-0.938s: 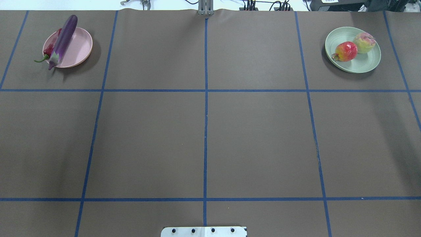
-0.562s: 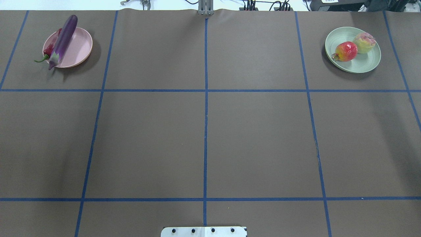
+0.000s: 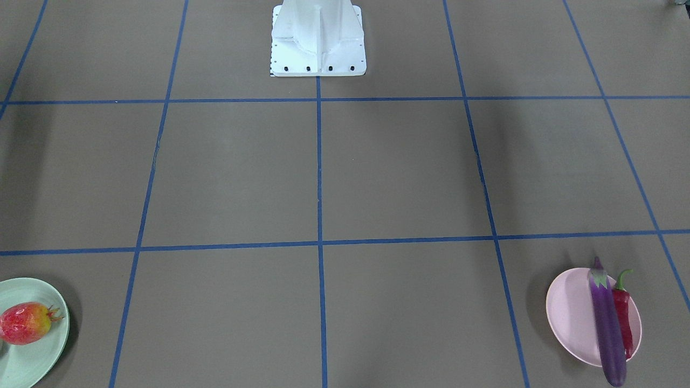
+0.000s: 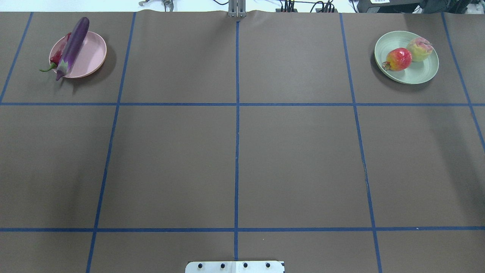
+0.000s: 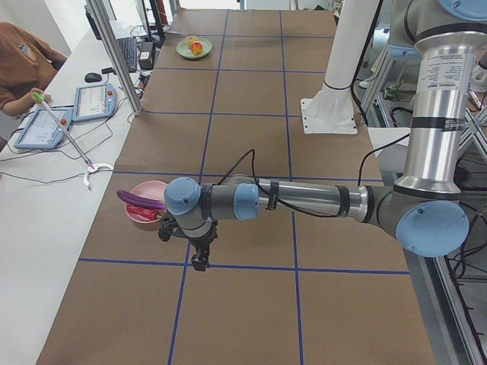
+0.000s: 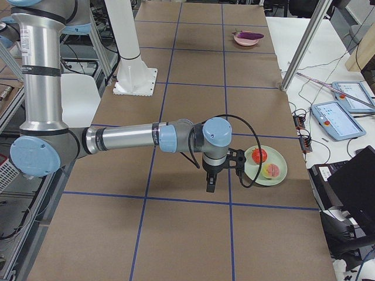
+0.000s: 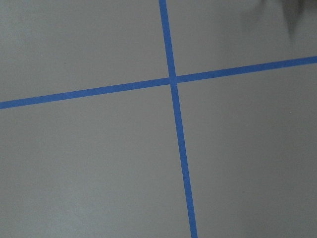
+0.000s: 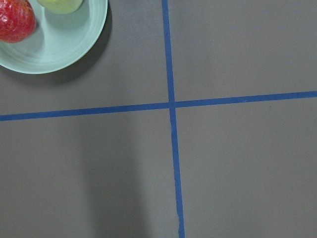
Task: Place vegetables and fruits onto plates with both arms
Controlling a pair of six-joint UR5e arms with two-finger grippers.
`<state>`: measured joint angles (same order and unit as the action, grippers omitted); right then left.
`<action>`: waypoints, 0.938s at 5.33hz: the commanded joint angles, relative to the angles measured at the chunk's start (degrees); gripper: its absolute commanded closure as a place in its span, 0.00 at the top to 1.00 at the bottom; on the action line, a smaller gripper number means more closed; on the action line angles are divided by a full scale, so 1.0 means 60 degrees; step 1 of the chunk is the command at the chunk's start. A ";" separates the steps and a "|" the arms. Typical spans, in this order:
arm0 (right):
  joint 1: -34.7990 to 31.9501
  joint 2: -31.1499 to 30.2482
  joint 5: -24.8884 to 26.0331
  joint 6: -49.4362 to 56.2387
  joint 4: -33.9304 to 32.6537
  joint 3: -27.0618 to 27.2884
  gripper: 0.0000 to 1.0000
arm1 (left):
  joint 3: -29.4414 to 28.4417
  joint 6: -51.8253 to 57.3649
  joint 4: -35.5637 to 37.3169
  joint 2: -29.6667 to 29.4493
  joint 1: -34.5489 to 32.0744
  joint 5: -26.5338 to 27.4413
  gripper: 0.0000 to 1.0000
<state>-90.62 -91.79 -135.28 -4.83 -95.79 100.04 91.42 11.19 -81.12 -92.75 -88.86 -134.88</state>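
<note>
Left fingers [image 5: 198, 262] hang pointing down above the worktop [image 4: 235, 159], near the pink plate [image 4: 93, 57] and on my base's side of it. Only the end-of-table view shows them, so I cannot tell whether they are apart or together. Right fingers [image 6: 210, 186] hang the same way near the green plate [image 4: 416, 76], clear of its rim, and their state is likewise impossible to tell. Each wrist camera looks down on a crossing of blue tape lines [image 7: 172, 79].

No task item is at either pair of fingers; all four lie on plates.

- The eggplant [image 4: 74, 43] lies across the pink plate. Its long axis runs away from my base at a slight slant, cap end toward me, and both ends pass the rim.
- The chili pepper [image 4: 56, 57] lies against the eggplant's outer side, with its stem overhanging.
- The pomegranate-like fruit [image 4: 398, 59] and the peach [image 4: 418, 50] sit close together on the green plate.

Assessment: placement appears complete. If a correction is required, the overhanging eggplant is the candidate. My left arm is the nearer one, the eggplant lies forward of the left fingers, and a grasp should close across its short axis.
</note>
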 commanded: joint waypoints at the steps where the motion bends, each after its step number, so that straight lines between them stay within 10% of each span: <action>1: 0.0016 0.0005 -0.0244 0.0483 -0.0016 -0.0092 1.00 | 0.0027 -0.0005 0.0000 0.0033 0.0000 0.0010 1.00; 5: 0.0016 0.0019 -0.0509 0.0483 0.0014 -0.0019 1.00 | -0.0002 -0.0005 0.0000 0.0004 0.0000 0.0010 1.00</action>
<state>-90.53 -91.72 -138.28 -1.94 -95.72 99.85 91.41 11.16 -81.12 -92.66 -88.86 -134.83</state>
